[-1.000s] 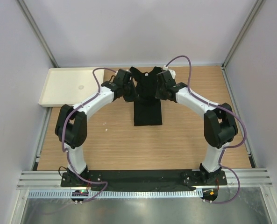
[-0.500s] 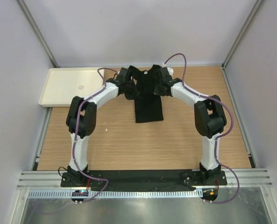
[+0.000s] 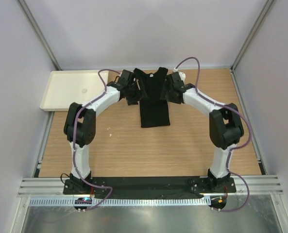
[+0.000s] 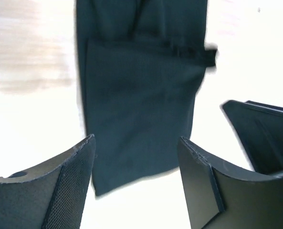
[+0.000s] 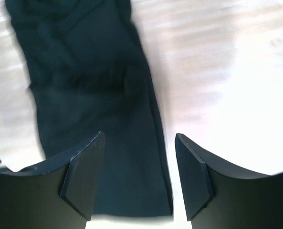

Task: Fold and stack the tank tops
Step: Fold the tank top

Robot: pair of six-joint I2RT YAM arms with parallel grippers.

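A black tank top lies flat on the wooden table as a long narrow strip, its straps at the far end. My left gripper hovers at its left edge and my right gripper at its right edge, near the upper part. Both are open with nothing between the fingers. In the left wrist view the tank top lies below and beyond the open left gripper. Under the open right gripper in the right wrist view, the tank top lies with its right edge between the fingers.
A white tray stands at the back left of the table, close to the left arm. Grey walls close in the back and both sides. The wooden table runs from the cloth to the arm bases.
Both grippers have gone from shut on the tank top's sides to open, letting it go. The cloth now lies flat, and the arms have shifted only slightly.
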